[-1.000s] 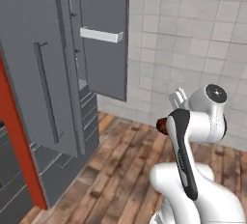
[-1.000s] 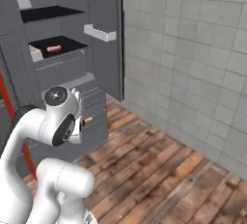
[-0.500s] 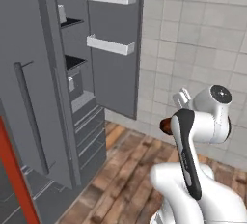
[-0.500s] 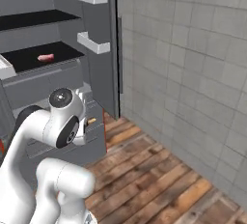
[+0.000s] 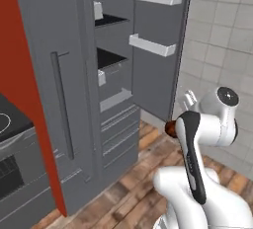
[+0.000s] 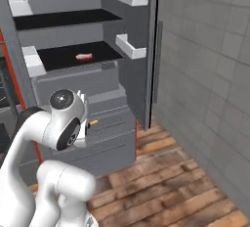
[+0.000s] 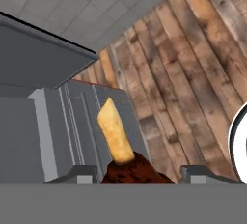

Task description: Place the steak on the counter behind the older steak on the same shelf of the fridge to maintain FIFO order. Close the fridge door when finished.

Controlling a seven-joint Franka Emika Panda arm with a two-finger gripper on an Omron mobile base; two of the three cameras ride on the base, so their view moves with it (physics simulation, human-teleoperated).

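Jaws grip the steak (image 7: pixel 136 171) between them, above wooden floor (image 7: pixel 193 83).

L/R base cams: behind arm, share open fridge (image 5: pixel 113 75) | hand cam: down, floor (image 7: pixel 193 63) close

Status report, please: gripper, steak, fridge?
Gripper shut on steak. Older steak on lower shelf. Fridge door open, nothing blocking.
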